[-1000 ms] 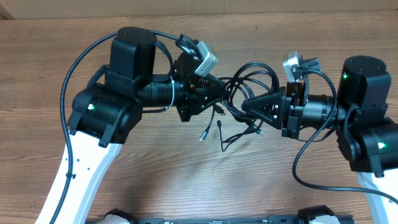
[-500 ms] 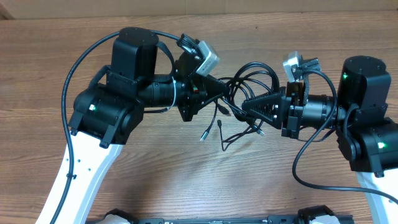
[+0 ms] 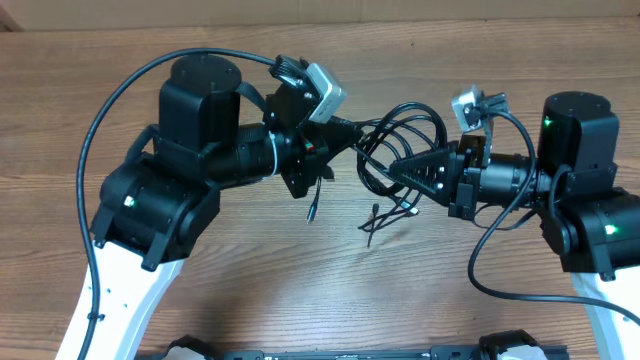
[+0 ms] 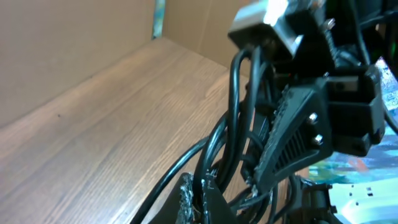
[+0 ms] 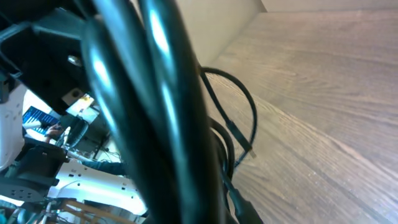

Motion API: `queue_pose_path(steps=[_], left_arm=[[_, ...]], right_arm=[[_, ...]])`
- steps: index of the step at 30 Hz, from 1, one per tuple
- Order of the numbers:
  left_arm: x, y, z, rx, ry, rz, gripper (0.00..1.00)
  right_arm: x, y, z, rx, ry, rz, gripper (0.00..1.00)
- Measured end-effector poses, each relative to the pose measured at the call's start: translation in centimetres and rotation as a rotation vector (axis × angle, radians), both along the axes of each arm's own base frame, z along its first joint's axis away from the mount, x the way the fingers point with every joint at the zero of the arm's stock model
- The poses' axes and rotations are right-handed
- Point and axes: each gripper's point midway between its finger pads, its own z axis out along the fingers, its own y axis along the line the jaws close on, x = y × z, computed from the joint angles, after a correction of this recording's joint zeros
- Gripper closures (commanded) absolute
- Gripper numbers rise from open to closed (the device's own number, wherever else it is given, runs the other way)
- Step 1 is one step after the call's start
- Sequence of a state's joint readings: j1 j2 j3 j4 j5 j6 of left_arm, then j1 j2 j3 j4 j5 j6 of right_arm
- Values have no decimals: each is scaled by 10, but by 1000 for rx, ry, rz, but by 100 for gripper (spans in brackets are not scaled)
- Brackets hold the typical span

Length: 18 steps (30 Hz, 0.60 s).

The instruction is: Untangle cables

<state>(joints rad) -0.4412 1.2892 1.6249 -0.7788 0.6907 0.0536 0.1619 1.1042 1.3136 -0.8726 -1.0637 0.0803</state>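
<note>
Between left tool, right tool: cables held (tangled).

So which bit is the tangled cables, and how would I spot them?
Find the middle of the wooden table, between the two robot arms. The cables are the loopy bunch strung between left gripper and right gripper: thin black cords, far skinnier than the thick cables running along the arms.

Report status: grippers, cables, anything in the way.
Left gripper shut on cables. Right gripper shut on them too. Tangle strung between, plugs dangling. Nothing blocking.
</note>
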Motion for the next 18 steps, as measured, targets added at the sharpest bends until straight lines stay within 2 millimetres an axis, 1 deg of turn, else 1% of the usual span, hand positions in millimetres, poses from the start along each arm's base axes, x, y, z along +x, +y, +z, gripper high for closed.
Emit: queue_pose_path(steps=[4, 8, 10, 14, 17, 18], left_arm=[[12, 6, 17, -26, -79, 54, 96], [13, 8, 34, -70, -120, 73, 96], [14, 8, 38, -88, -122, 80, 96], [13, 8, 36, -92, -93, 86, 96], [10, 9, 24, -66, -37, 88, 94], [8, 10, 17, -50, -5, 88, 94]], right_arm=[[0, -4, -13, -38, 66, -39, 96], [0, -6, -16, -49, 77, -51, 96], [0, -6, -18, -53, 85, -53, 96], [1, -7, -18, -57, 82, -58, 96], [2, -7, -18, -56, 76, -59, 96], [2, -7, -17, -56, 72, -59, 96]])
